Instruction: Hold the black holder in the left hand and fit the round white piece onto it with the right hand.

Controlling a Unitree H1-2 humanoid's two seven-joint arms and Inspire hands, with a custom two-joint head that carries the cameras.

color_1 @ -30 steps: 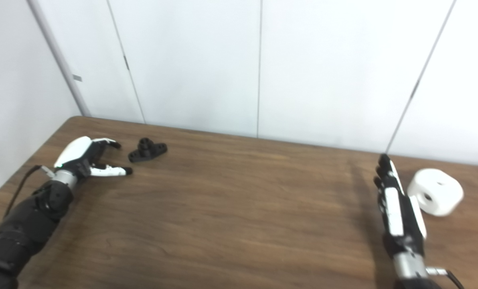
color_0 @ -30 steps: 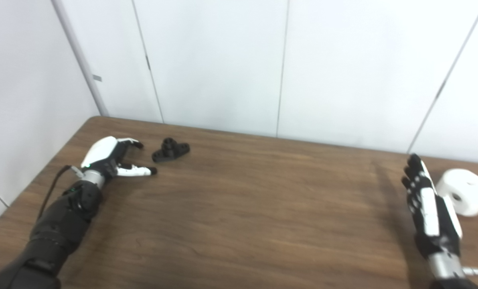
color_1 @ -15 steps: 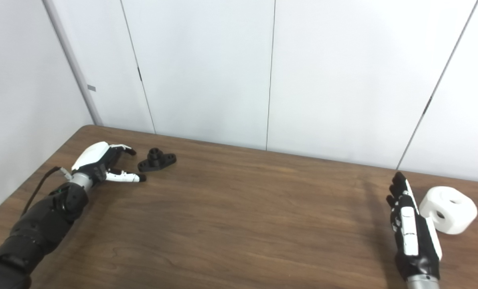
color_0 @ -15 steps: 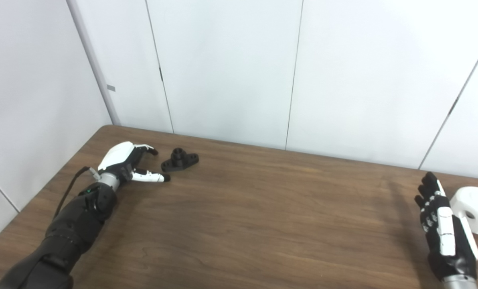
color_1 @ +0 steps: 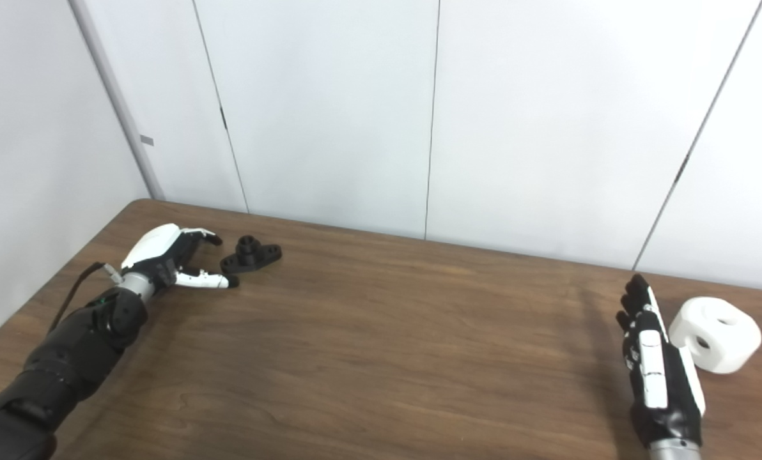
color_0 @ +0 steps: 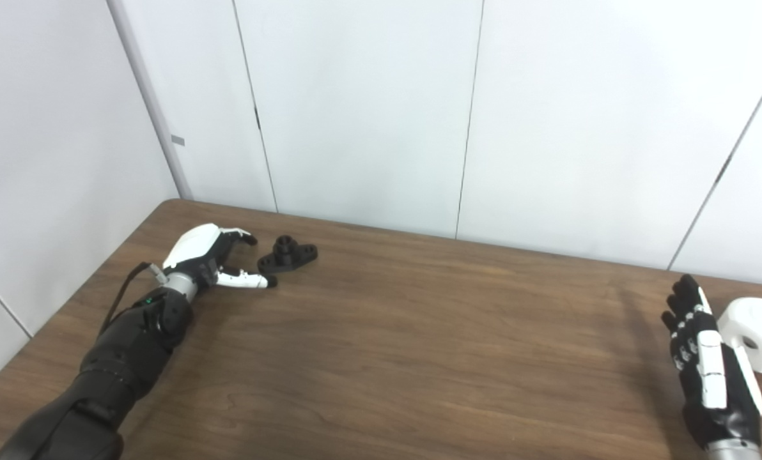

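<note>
Your left hand (color_0: 205, 259) has crept nearer the black holder (color_0: 287, 255) by the table's (color_1: 368, 358) far-left corner, fingers spread; your right hand (color_1: 659, 370), fingers straight, partly hides the round white piece (color_1: 716, 342).

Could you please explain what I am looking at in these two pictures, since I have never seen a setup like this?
Both pictures come from two cameras side by side on a humanoid robot's head, so they show one scene from slightly different spots. The robot looks down at a brown wooden table set against white wall panels. Its two dark arms enter from the bottom edge.

The left hand lies open at the far left of the table, its fingers just short of a small black holder and not gripping it. The right hand is open too, fingers straight, beside a round white piece with holes in it. Whether it touches that piece is hard to tell.

Neither hand holds anything yet; both parts rest on the table.
</note>
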